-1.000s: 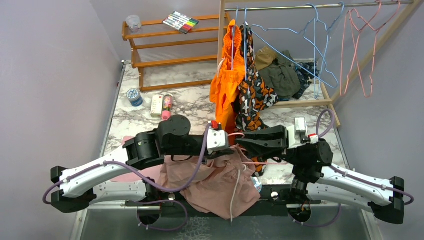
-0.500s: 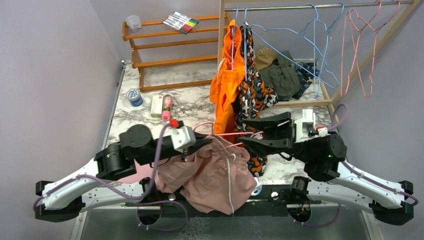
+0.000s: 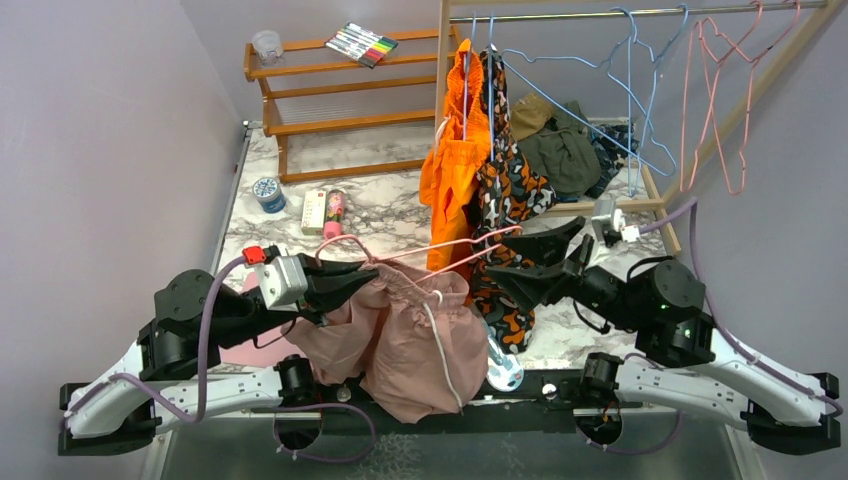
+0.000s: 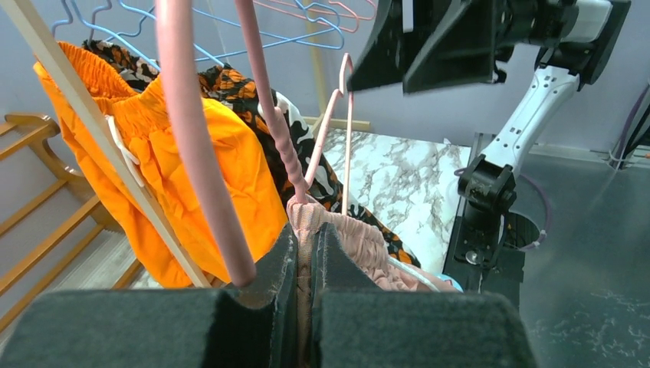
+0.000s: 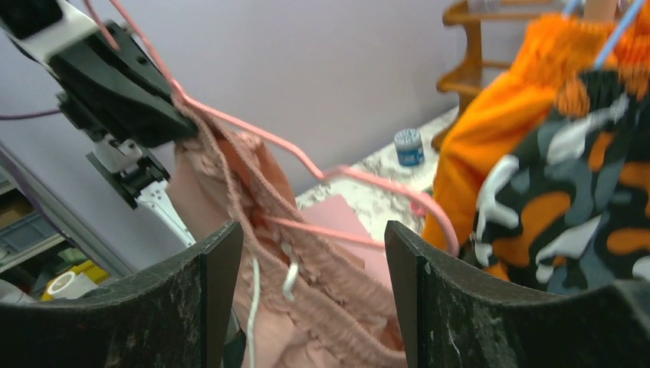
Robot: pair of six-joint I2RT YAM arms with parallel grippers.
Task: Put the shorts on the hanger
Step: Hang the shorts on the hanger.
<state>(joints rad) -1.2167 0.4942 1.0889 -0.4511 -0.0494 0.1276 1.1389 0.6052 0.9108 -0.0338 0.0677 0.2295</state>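
The dusty-pink shorts (image 3: 420, 340) hang bunched between the arms, with the white drawstring dangling. My left gripper (image 3: 345, 285) is shut on their gathered waistband (image 4: 360, 241), the jaws (image 4: 306, 238) pinching the fabric. The pink wire hanger (image 3: 455, 243) lies roughly level above the shorts and threads into the waistband. Its wires (image 4: 268, 100) pass close by my left fingers. My right gripper (image 3: 510, 262) is open and empty, facing the shorts (image 5: 306, 307). In the right wrist view (image 5: 310, 230) the hanger (image 5: 360, 180) crosses above its wide gap.
An orange garment (image 3: 450, 170) and a camouflage garment (image 3: 505, 190) hang on the rail just behind the hanger. Light-blue hangers (image 3: 600, 100) and pink hangers (image 3: 720, 90) hang further right. A wooden shelf (image 3: 330, 100) stands at the back left, and a green clothes pile (image 3: 560, 150) lies on the rack.
The arms have drawn apart. My left gripper pulled back to the left, carrying the shorts and hanger up. My right gripper moved right and now stands open at the hanger's end.
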